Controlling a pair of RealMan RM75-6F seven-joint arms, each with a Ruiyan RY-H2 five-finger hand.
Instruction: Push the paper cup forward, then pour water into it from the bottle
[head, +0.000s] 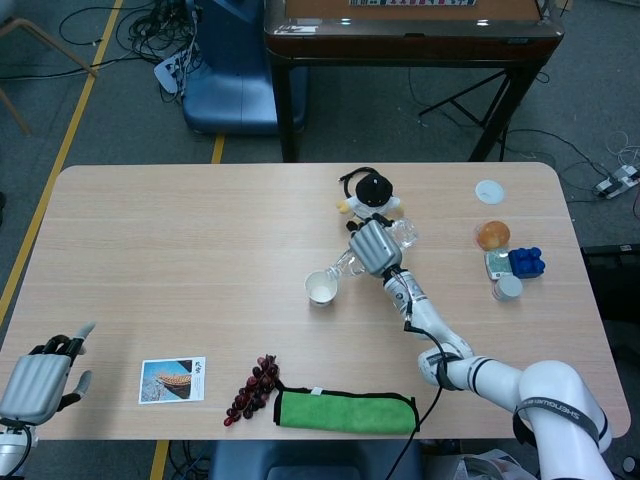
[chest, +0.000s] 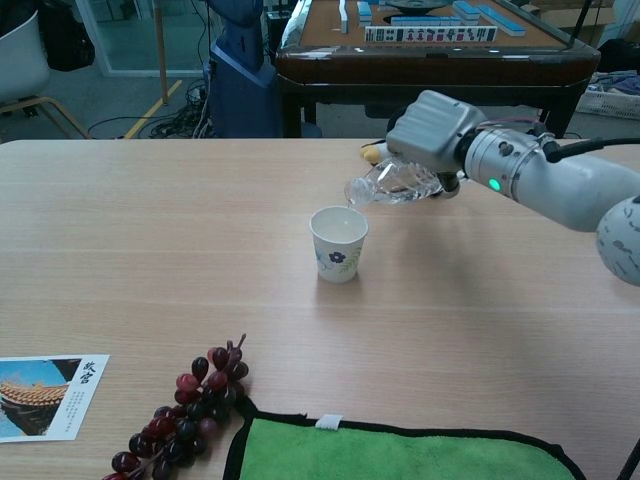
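The right hand (chest: 432, 128) has its fingers wrapped round the clear plastic bottle (chest: 392, 183), tipped with its mouth just over the white paper cup (chest: 339, 243) mid-bench; pouring looks about to start, no stream visible. The left hand (head: 38, 375) hangs idle, fingers loosely apart, holding nothing
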